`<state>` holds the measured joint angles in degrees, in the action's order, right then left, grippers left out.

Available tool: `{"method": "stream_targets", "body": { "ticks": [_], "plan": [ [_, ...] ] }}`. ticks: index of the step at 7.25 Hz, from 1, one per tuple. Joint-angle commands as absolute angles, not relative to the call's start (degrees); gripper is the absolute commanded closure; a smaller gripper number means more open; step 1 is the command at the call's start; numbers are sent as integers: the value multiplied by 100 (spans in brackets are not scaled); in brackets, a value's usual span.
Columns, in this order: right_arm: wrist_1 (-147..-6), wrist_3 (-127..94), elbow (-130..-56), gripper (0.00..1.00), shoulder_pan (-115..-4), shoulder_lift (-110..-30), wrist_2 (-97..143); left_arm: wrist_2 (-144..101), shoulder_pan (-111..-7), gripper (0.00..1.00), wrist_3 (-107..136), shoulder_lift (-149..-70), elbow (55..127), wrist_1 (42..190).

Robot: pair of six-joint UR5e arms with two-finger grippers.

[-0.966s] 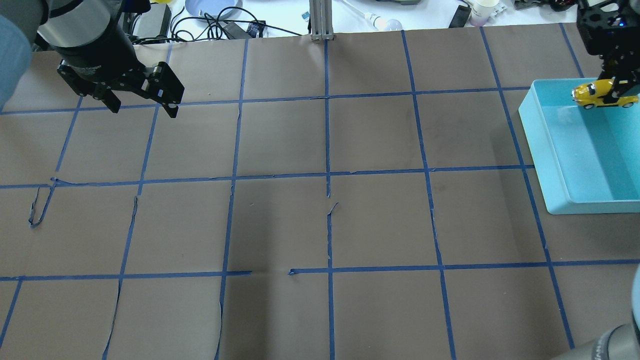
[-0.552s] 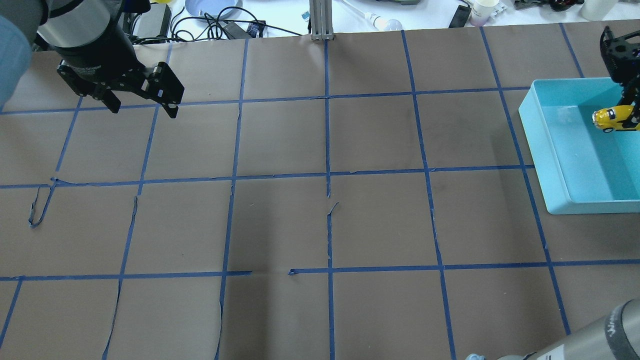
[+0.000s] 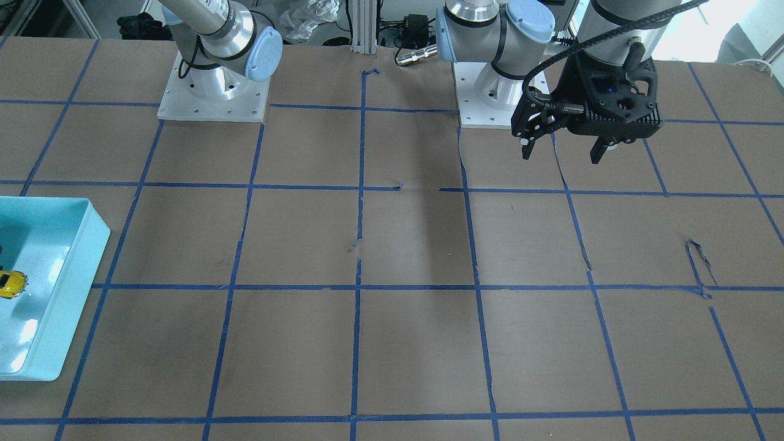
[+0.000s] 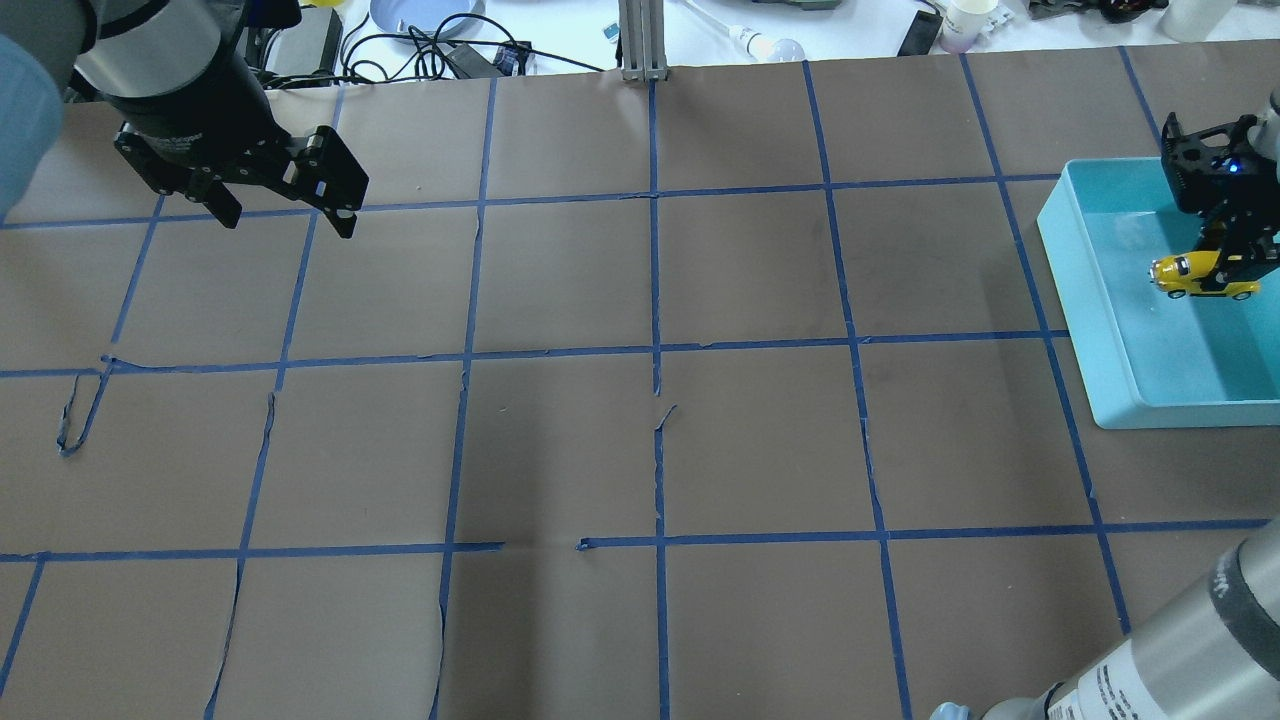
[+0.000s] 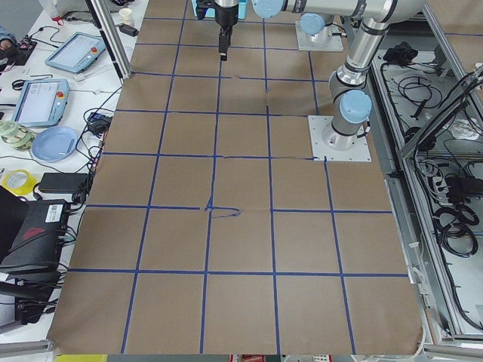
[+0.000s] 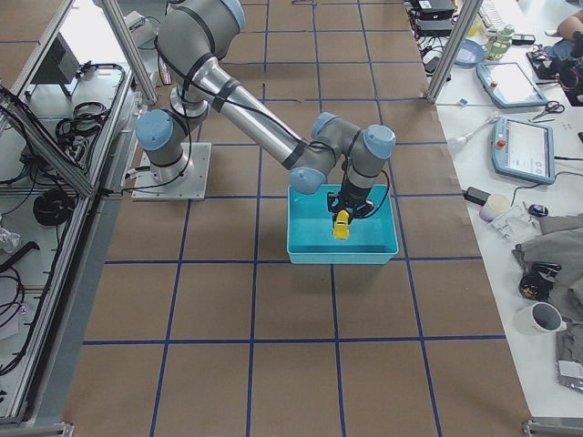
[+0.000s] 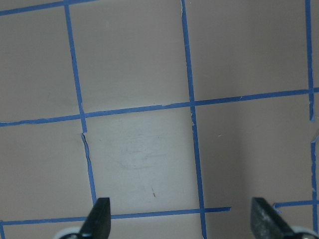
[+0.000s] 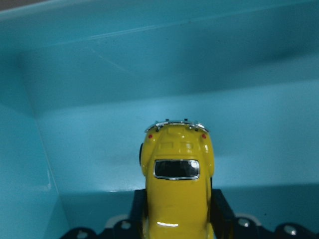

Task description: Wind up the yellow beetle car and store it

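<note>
Got the yellow beetle car (image 4: 1203, 277) pinched by its sides in the right gripper (image 4: 1236, 264), down inside the teal bin (image 4: 1085, 330). Can't tell if touching the floor. Also seeing the left gripper (image 4: 288, 215) spread wide, empty, hanging over the table (image 4: 750, 450).
</note>
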<state>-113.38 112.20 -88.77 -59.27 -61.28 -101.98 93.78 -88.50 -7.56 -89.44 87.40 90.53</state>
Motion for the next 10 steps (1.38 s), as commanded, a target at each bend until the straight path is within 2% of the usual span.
{"method": "stream_targets", "body": {
  "ticks": [1, 2, 3, 5, 7, 10],
  "plan": [
    [-11355, 11250, -8877, 90, -5924, -5916, -10082, 9378, -8851, 0, -756, -8947, 8736, 9053],
    [-11329, 11215, -8894, 7, -5924, -5924, -9951, 9378, -8851, 0, -756, -8947, 8736, 9053],
    [-11329, 11189, -8886, 0, -5924, -6011, -9619, 9378, -8851, 0, -756, -8947, 8736, 9053],
    [-11224, 11084, -8894, 0, -5933, -6579, -9606, 9378, -8851, 0, -756, -8947, 8736, 9053],
    [-10079, 8752, -8868, 0, -5950, -7379, -9563, 9387, -8851, 0, -756, -8947, 8728, 9053],
    [-9231, 5416, -8824, 0, -5994, -8119, -8897, 9396, -8851, 0, -756, -8947, 8719, 9053]
  ]
}}
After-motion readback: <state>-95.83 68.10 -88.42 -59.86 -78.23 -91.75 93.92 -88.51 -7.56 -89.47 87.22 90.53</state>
